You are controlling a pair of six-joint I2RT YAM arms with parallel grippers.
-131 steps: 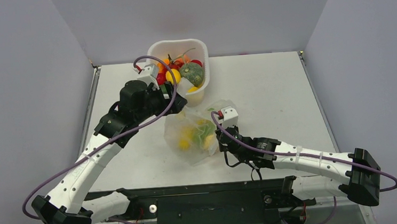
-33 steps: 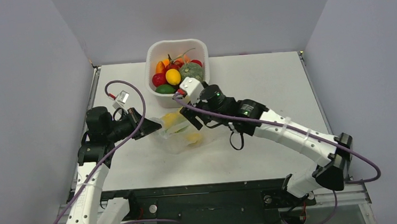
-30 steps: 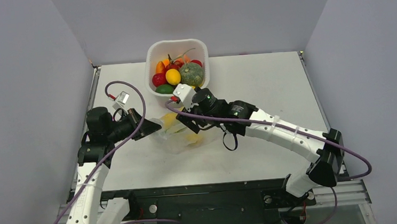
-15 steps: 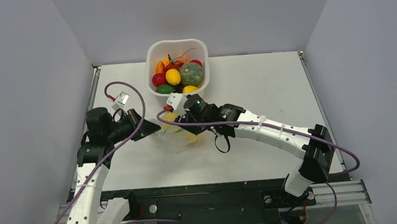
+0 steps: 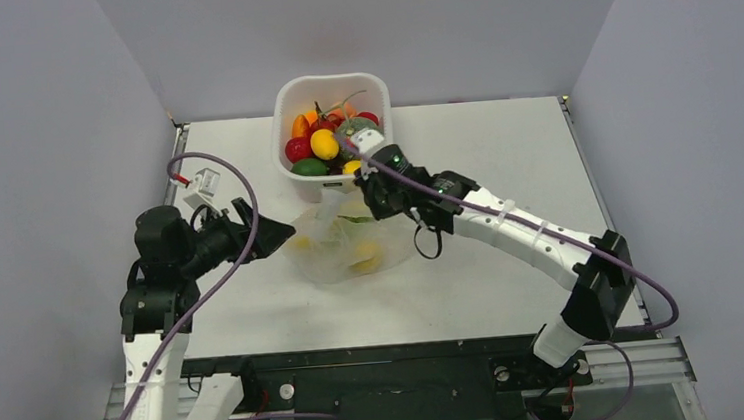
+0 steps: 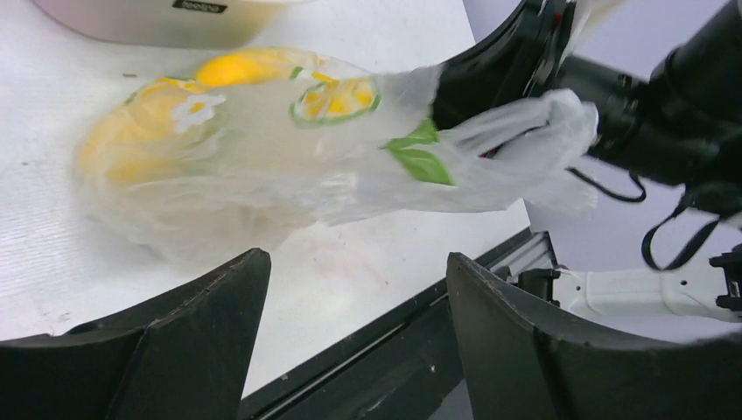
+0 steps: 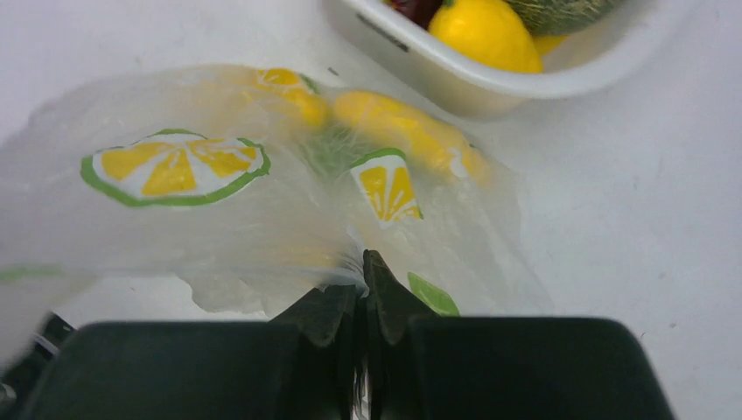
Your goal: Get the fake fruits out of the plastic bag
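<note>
The transparent plastic bag with lemon-slice prints lies on the table in front of the white tub. Yellow fake fruits and something green show through it. In the right wrist view the bag holds yellow fruits. My right gripper is shut on a fold of the bag's upper edge and holds it up. My left gripper is open and empty just left of the bag; in its view the bag lies ahead of the open fingers.
The white tub stands at the back, holding red, orange, yellow and green fruits and a grey-green ribbed squash. Its rim lies just behind the bag. The black front rail runs along the near edge.
My right gripper has swung toward the tub and lifted the bag's edge. My left arm has drawn back to the left, away from the bag.
</note>
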